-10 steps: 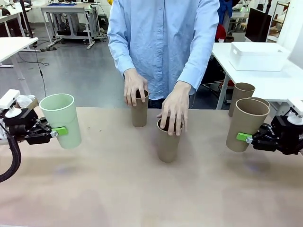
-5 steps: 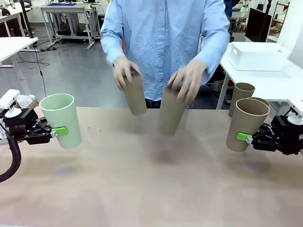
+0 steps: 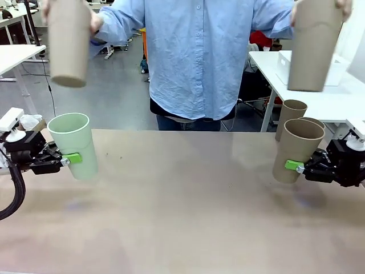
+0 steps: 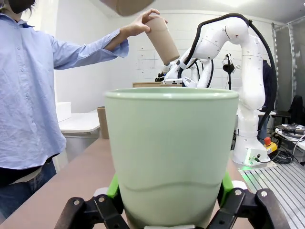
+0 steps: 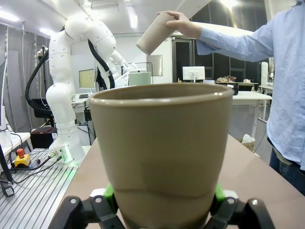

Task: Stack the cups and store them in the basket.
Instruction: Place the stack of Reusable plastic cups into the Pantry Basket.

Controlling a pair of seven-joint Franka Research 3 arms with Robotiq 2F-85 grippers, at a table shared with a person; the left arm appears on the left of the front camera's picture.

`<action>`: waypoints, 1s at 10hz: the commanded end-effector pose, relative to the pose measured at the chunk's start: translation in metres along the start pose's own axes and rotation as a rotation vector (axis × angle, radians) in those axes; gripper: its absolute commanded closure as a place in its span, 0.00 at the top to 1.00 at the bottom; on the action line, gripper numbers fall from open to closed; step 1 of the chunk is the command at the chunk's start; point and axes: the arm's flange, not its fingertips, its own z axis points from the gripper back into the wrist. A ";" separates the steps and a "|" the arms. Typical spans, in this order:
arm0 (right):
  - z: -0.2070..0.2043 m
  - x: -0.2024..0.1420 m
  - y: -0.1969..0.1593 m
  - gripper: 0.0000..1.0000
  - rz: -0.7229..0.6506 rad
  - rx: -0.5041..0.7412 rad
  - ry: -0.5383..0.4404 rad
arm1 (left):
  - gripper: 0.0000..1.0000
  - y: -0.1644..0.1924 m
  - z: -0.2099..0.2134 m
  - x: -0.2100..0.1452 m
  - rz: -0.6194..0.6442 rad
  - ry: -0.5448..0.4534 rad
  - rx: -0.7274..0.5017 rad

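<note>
— Left gripper [image 3: 67, 158] first: what has it got, seen from the front?
— It grips the green cup [image 3: 74, 145] by the side, upright and mouth up, just above the table [image 3: 182, 228] at my left edge. My right gripper [image 3: 296, 166] is clamped the same way on a brown cup [image 3: 297, 151] at my right edge.
— And the other cups?
— The person [image 3: 197, 57] holds one raised cup [image 3: 68, 43] high over my left side and a second raised cup [image 3: 313, 48] over my right. Two spare cups [image 3: 290, 117] stand at the table's far right corner, just behind my brown cup. The basket [image 3: 340, 69] sits on a white side table [image 3: 319, 100] beyond, partly hidden.
— Left wrist camera?
— Green pads [image 4: 113, 185] press both flanks of the green cup, its rim level. Farther off, a hand [image 4: 140, 26] tilts a cup near my right arm [image 4: 248, 71].
— Right wrist camera?
— Much the same: pads [image 5: 108, 192] squeeze the brown cup low on its wall, and another hand [image 5: 183, 24] holds a cup tilted overhead.
</note>
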 end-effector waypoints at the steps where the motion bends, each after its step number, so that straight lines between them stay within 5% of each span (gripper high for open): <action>1: 0.000 0.002 0.000 0.84 0.009 -0.001 0.001 | 0.87 0.000 0.000 0.001 -0.006 -0.006 0.011; 10: 0.000 0.002 0.000 0.84 0.009 -0.001 0.001 | 0.87 0.000 0.000 0.001 -0.006 -0.006 0.011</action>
